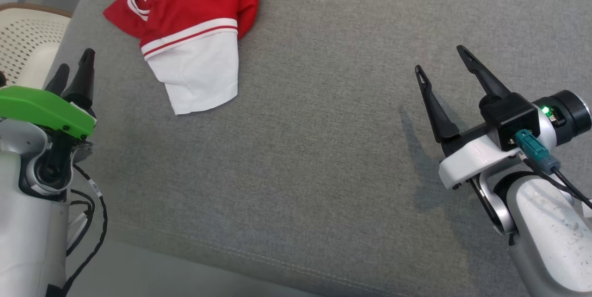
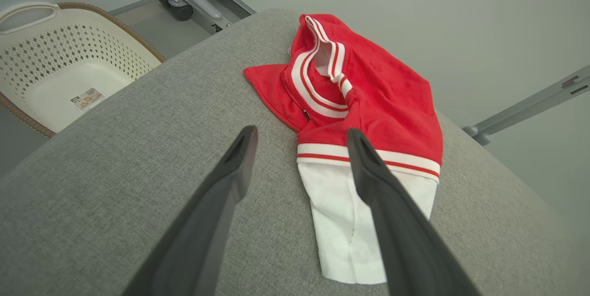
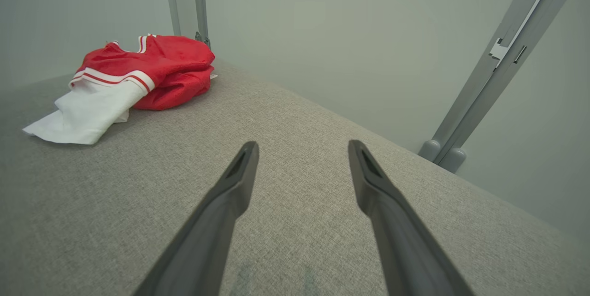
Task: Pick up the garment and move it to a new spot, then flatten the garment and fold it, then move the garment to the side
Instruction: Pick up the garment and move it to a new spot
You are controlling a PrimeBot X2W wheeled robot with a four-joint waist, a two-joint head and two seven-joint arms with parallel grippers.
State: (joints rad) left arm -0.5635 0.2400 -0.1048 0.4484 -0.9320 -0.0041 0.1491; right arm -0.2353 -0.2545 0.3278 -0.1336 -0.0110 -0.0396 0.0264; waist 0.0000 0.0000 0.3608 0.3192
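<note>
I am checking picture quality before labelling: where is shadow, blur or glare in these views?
Head view: soft even light, the right claw throws a faint shadow on the grey surface. Left wrist view: the garment is sharp, without glare. Right wrist view: the wall looks hazy, no hard shadows.
</note>
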